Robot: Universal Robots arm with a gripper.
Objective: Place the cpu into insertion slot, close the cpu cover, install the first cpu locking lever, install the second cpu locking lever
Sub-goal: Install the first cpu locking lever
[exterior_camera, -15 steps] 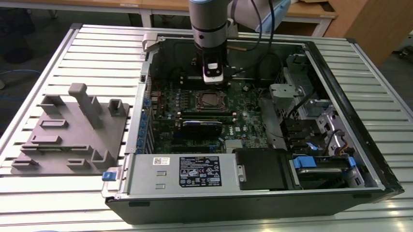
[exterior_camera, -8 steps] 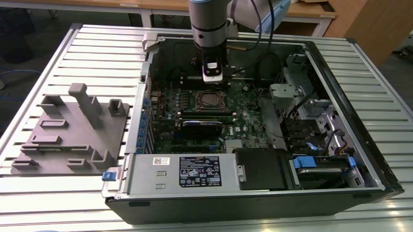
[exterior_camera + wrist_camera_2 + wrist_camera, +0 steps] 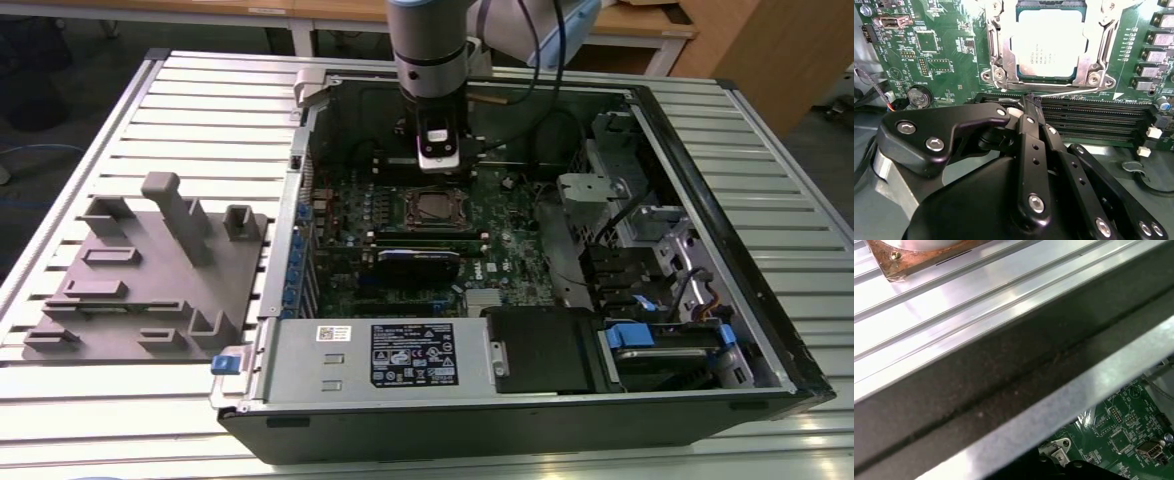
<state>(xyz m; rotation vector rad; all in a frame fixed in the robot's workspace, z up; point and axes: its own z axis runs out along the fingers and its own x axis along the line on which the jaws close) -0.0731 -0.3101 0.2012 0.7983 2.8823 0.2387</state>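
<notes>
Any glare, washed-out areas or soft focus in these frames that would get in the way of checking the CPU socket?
In the second wrist view, the cpu top is washed out nearly white by glare, while the gripper shows dark in the foreground. In the first wrist view, bright reflections streak the ribbed metal table and the near chassis rim looks soft. In the exterior view, lighting is even and the insertion slot is small but clear.

Dull silver metal cpu (image 3: 1050, 47), shiny steel cpu cover (image 3: 1094, 55), matt black jaws.
</notes>
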